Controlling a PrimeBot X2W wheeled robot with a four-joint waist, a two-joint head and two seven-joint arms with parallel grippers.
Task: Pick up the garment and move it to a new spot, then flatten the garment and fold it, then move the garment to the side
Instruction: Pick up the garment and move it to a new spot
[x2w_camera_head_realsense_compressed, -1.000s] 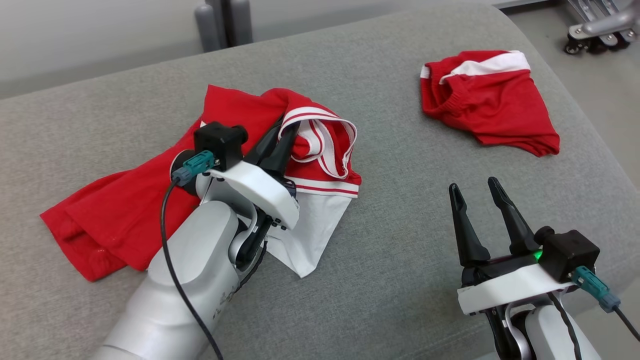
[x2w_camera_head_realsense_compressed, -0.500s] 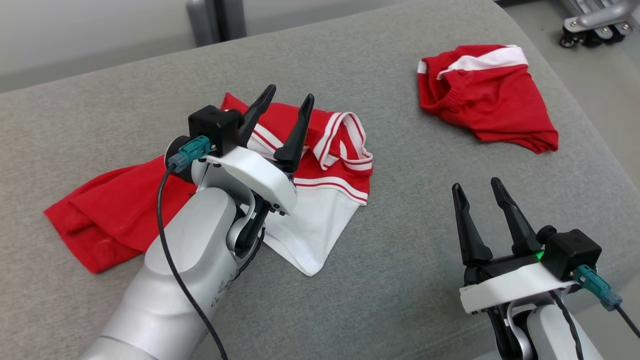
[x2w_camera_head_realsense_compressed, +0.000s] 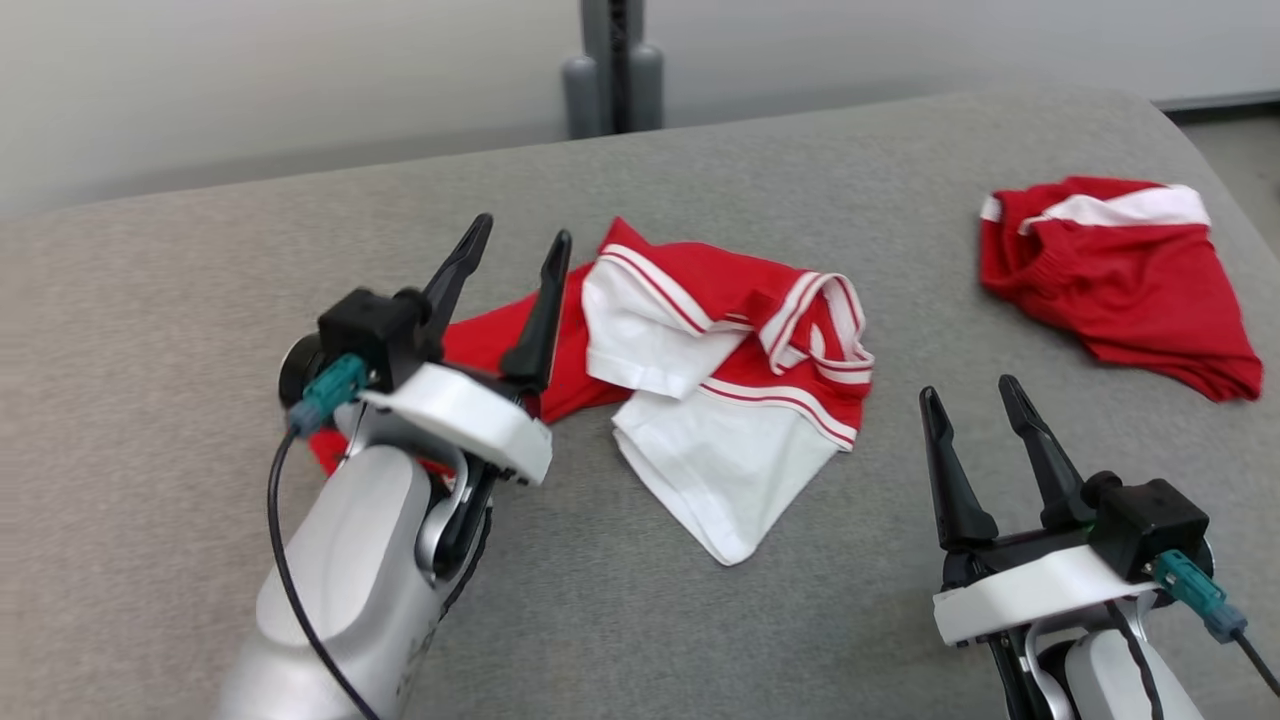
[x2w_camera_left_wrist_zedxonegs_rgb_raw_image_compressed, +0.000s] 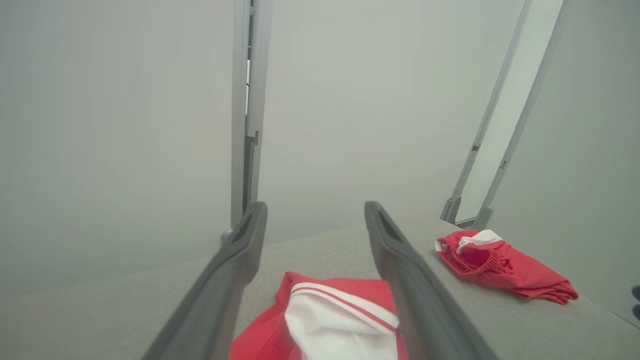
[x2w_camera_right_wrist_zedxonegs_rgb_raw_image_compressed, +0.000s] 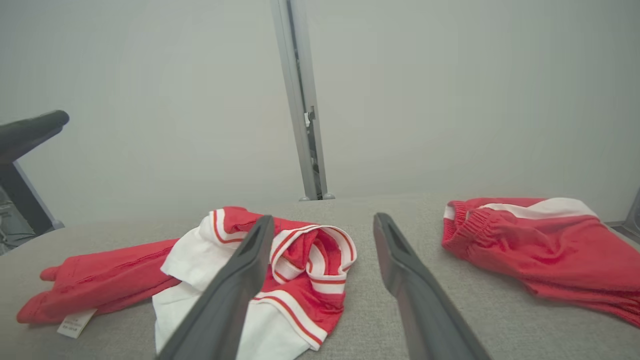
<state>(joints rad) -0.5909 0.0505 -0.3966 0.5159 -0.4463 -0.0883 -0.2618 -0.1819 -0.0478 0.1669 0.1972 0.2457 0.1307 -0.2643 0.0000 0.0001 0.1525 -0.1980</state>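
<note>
**A:** How do the pincers stand?

**B:** Both wide, both empty. The right pincer sits nearest, clear of the cloth. The left pincer is raised at the garment's red end.

**A:** And the garment?

**B:** The garment lies crumpled in the middle of the grey padded surface, white panel nearest. I judge it light, limp and a bit slippery, so it'll sag. I'd pinch the striped trim, where the layers bunch.

**A:** Beyond it?

**B:** A second red garment, well apart to the right.
</note>
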